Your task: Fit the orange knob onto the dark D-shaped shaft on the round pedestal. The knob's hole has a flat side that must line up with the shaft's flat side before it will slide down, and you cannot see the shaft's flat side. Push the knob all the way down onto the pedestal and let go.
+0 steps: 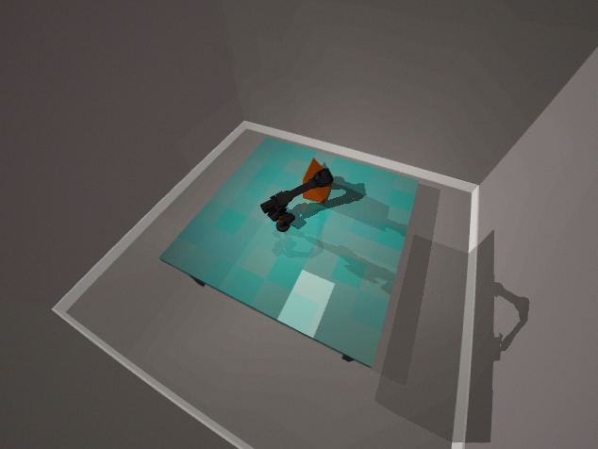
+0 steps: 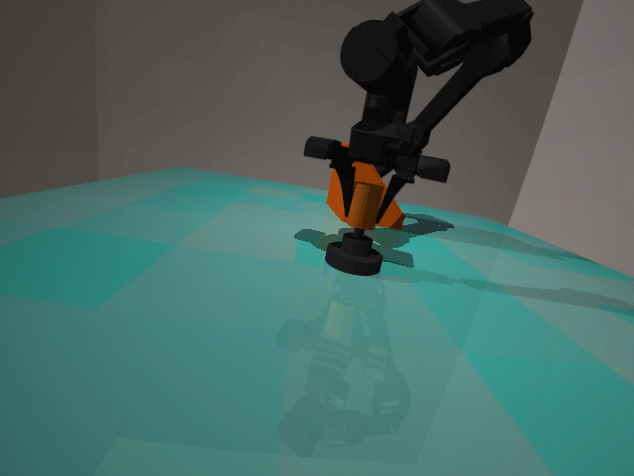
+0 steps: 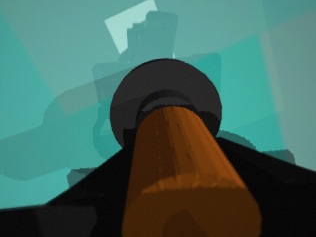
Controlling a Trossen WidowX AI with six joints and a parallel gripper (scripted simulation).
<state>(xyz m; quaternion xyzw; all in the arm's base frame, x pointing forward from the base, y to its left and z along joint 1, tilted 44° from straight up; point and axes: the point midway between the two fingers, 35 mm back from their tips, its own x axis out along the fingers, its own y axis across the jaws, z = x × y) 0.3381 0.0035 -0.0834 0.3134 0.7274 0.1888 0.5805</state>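
The orange knob (image 1: 280, 221) (image 2: 364, 205) (image 3: 180, 159) is a ribbed upright cylinder. My gripper (image 2: 364, 217) (image 3: 173, 149) is shut on it, with one black finger on each side. The round dark pedestal (image 1: 282, 227) (image 2: 353, 263) (image 3: 165, 76) stands on the table below the knob, with a raised collar. In the exterior view, a short piece of dark shaft (image 2: 358, 233) shows between the knob's bottom and the collar. The knob is above the collar, with a gap. The shaft's top, its flat side and the knob's hole are hidden.
An orange angular block (image 1: 316, 196) (image 2: 335, 199) stands behind the pedestal, near the arm's base. The teal tiled table (image 1: 231, 275) (image 2: 204, 358) has a pale patch (image 1: 308, 299) towards its front edge. A light raised border (image 1: 144, 200) surrounds the floor around the table.
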